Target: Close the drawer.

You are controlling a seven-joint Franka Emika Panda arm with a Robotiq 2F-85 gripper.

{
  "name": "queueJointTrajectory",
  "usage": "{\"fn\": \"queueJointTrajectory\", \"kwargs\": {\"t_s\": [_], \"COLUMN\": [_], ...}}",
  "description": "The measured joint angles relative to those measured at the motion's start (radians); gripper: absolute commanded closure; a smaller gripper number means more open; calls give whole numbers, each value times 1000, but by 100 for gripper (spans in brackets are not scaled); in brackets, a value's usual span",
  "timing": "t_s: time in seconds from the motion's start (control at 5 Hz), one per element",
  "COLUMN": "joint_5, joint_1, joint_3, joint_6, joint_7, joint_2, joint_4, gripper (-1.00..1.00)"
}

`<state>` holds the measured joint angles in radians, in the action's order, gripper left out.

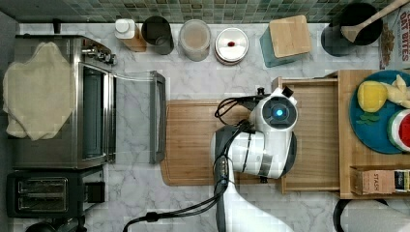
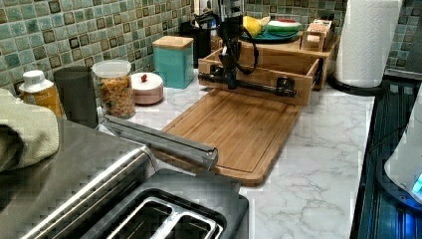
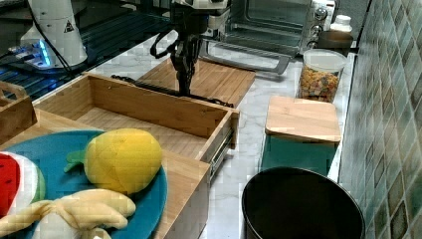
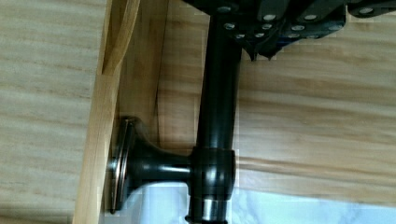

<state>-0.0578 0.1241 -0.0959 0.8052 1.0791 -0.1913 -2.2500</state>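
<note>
— Where's the drawer (image 1: 314, 140) right now?

— Pulled well out of the wooden unit (image 1: 348, 159), with its front reaching over the near edge of the bamboo cutting board (image 1: 193, 140) that lies on the tabletop (image 1: 135, 193) in front of the unit. It looks empty: you can see bare grained bottom.

— And the gripper (image 2: 229, 82)?

— It's down at the dark bar handle (image 2: 249, 84) on the drawer front, on the side away from the unit. I can't tell whether the fingers are pinching the bar or just standing at it.

— How will it handle?

— I'd expect it to be light and stiff: thin wood walls, nothing inside, and metal slides showing at the side in the right view, so it should roll rather than drag. The bar is smooth, round metal, likely slippery under a side load.

— So where do you want me to work?

— Stay at the bar or the flat front beside it, near the middle, and push straight towards the unit so the drawer doesn't skew on its slides
</note>
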Motion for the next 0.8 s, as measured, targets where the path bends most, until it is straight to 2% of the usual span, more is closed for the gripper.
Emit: {"fn": "queueJointTrajectory", "kwargs": {"t_s": [0.2, 0.4, 0.8], "joint_5": [5, 3, 8], "joint_1": [-12, 19, 133], "joint_3": [-54, -86, -164], "joint_6": [-60, -96, -43], "joint_7": [109, 244, 275], "joint_2": [-56, -119, -189], "joint_4": [78, 164, 256], "gripper": [100, 100, 100]}}
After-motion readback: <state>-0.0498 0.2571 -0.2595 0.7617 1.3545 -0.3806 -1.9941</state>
